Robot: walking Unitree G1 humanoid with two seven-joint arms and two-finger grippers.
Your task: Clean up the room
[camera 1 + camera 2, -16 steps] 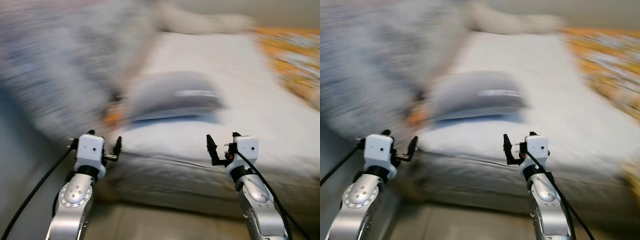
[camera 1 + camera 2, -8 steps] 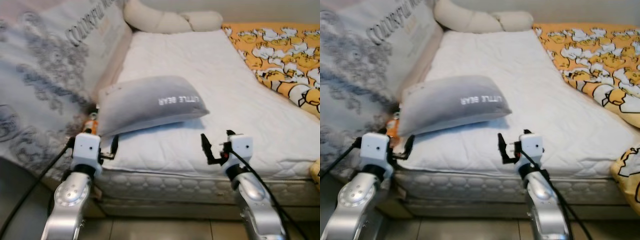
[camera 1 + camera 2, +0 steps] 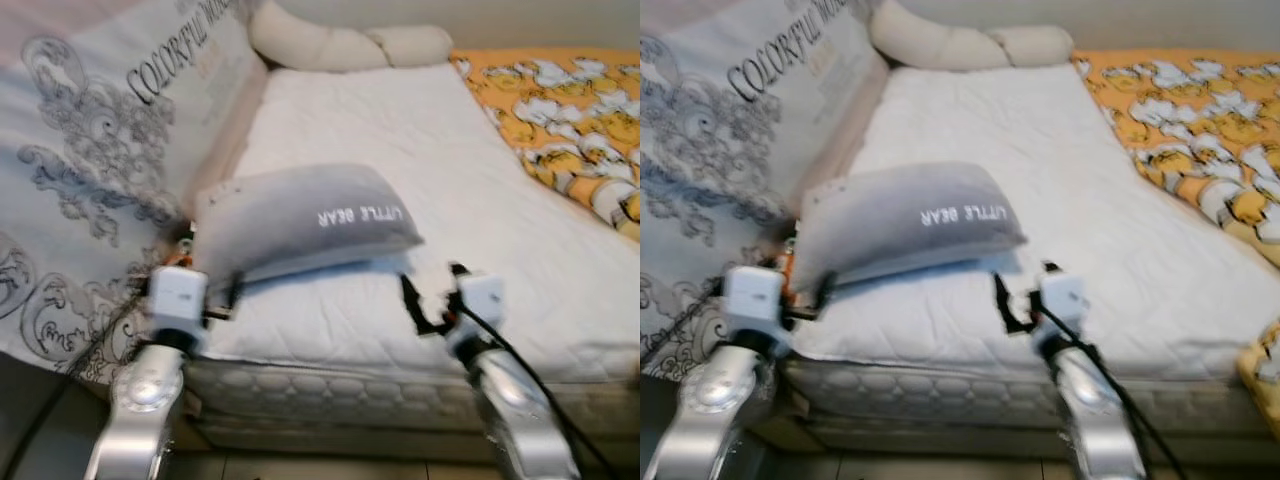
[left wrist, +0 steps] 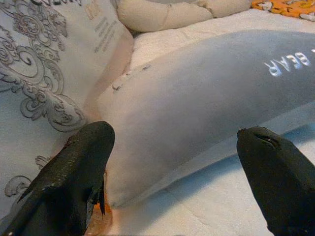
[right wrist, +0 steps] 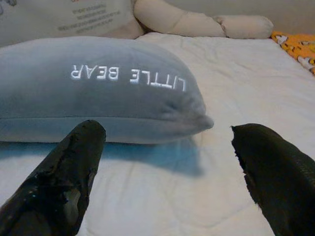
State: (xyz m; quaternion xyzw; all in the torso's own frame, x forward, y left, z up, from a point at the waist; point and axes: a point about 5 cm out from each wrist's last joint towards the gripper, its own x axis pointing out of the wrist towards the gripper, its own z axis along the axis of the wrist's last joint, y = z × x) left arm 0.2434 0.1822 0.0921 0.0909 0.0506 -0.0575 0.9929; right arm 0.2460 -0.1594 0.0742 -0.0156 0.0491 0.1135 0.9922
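Pillow waiting on the bed

Pillow (image 3: 305, 215), grey and marked "LITTLE BEAR", lies on the white bed (image 3: 420, 130) near its front edge. Left gripper (image 4: 172, 162) is just before the pillow's left end, right gripper (image 5: 165, 162) just before its right end. Both are wide open and hold nothing.

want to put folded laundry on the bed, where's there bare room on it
The white mattress is bare between the grey pillow, the cream bolster at the head and the orange duck blanket. It is crowded at the near left corner, where both open grippers, left and right, flank the pillow.
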